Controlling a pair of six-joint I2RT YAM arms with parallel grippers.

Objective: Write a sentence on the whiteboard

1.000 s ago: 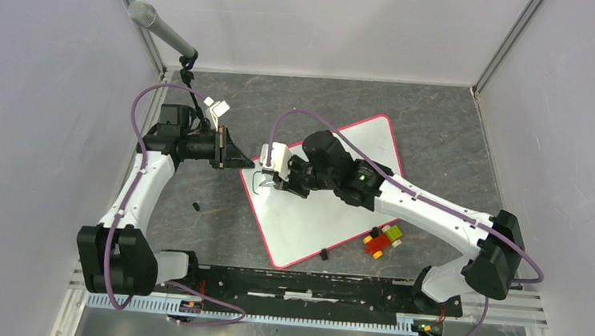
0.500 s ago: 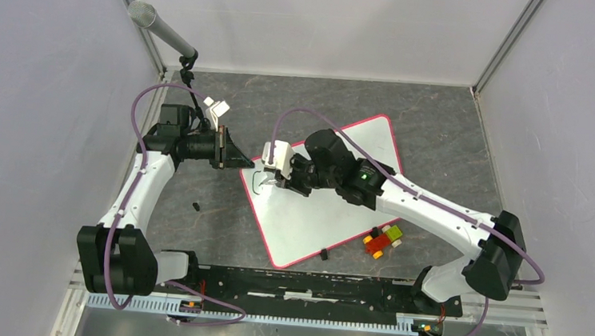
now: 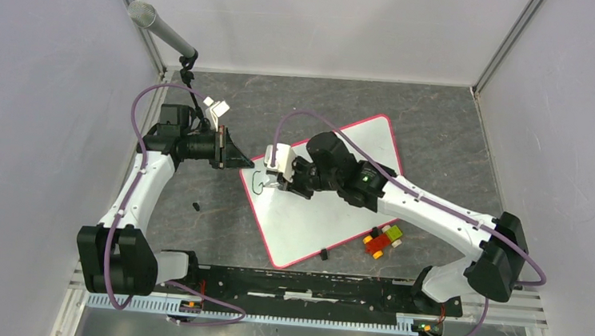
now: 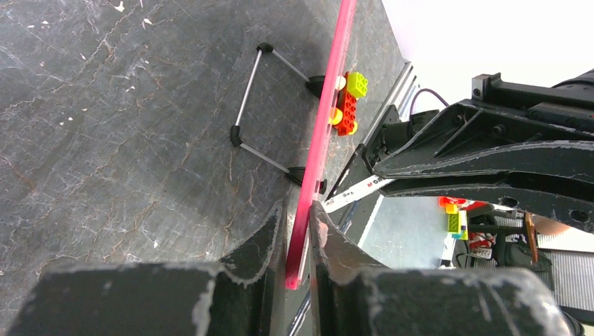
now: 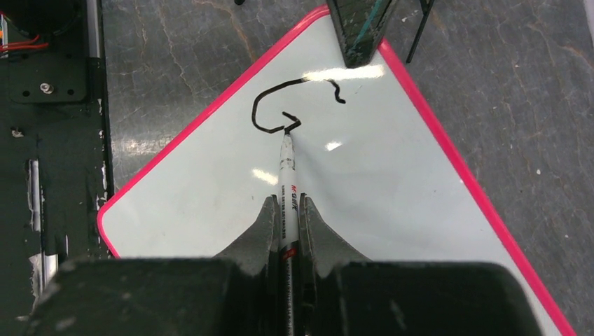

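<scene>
The whiteboard [image 3: 330,219], white with a red-pink rim, lies tilted on the dark table. My left gripper [image 3: 248,164] is shut on its left corner; the left wrist view shows the rim [image 4: 326,112] edge-on between my fingers [image 4: 298,210]. My right gripper [image 3: 281,181] is over the board's left part, shut on a white marker [image 5: 287,168]. The marker's tip touches the board. Of the sentence only one black curved stroke [image 5: 270,105] shows, an open loop with a small hook at the tip; it also shows in the top view [image 3: 258,183].
Coloured toy bricks [image 3: 383,240] lie off the board's right lower edge. A small black cap [image 3: 196,206] lies left of the board, another black bit [image 3: 323,255] at its right lower edge. A microphone [image 3: 161,30] stands at back left. Wire stand legs [image 4: 245,105] show under the board.
My right gripper has shifted slightly right and toward the near side with the marker, and the black stroke has grown longer. The left arm and the board have not moved.
</scene>
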